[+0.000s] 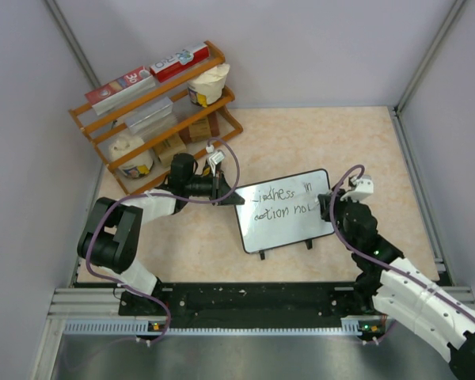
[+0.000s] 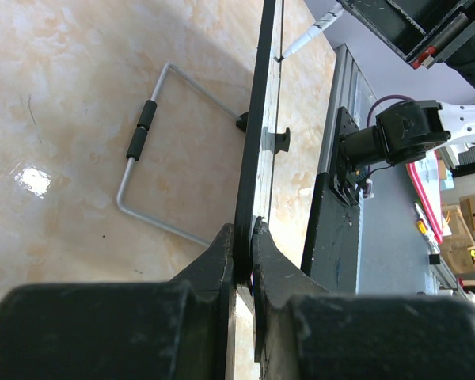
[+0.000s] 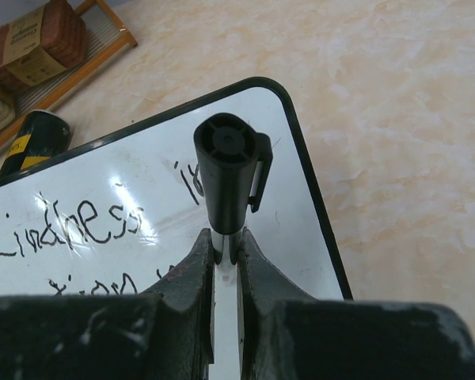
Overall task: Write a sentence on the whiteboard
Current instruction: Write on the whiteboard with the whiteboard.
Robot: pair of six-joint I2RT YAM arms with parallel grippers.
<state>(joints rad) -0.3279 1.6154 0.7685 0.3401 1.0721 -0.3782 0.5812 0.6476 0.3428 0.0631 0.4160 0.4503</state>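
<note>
The whiteboard (image 1: 289, 229) stands tilted on its feet at the table's middle. The sentence (image 1: 283, 203) runs in two black handwritten lines; the top line reads "kindness in" (image 3: 71, 226). My left gripper (image 1: 228, 192) is shut on the board's left edge, and the left wrist view shows the black frame (image 2: 261, 119) edge-on between its fingers (image 2: 214, 261). My right gripper (image 3: 226, 249) is shut on a white marker (image 3: 226, 174) with a black cap on its back end, at the board's right side. The marker's tip (image 2: 310, 33) meets the writing face.
A wooden rack (image 1: 154, 111) with boxes and cups stands at the back left. The board's wire stand (image 2: 154, 158) rests on the table behind it. Grey enclosure walls close in three sides, and a metal rail (image 1: 245, 317) runs along the near edge.
</note>
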